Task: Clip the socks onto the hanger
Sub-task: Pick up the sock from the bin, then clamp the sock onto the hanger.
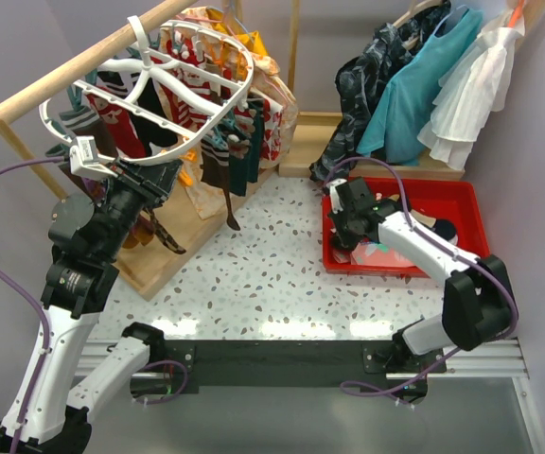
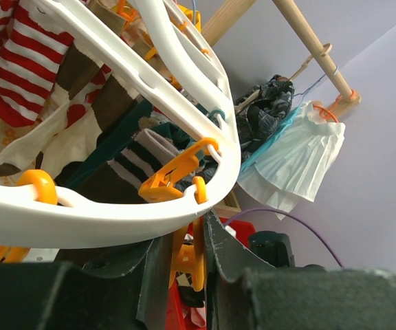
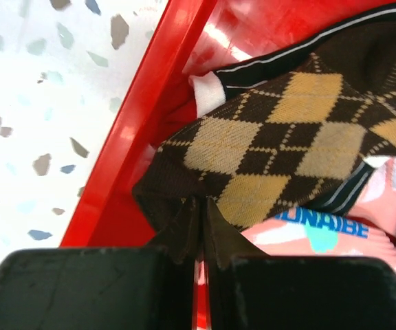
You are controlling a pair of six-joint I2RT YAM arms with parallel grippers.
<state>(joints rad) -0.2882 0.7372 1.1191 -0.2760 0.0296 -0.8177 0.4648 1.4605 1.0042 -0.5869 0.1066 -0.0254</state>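
The white oval hanger (image 1: 149,85) hangs from the rail at the back left, with several socks (image 1: 225,170) clipped under it, among them a red-white striped one (image 2: 19,75). Just below its rim (image 2: 115,220), my left gripper (image 2: 188,240) is shut on an orange clip (image 2: 184,258). Inside the red tray (image 1: 462,194) at the right, my right gripper (image 3: 203,206) is pinched shut on the edge of a brown-black argyle sock (image 3: 280,137). In the top view this gripper (image 1: 341,236) sits at the tray's left end.
A long wooden rail (image 1: 74,71) slants across the back left. Teal and white dresses (image 1: 424,85) hang at the back right. A pink sock with lettering (image 3: 322,230) lies under the argyle one. The tray's left wall (image 3: 136,137) runs close beside my right fingers.
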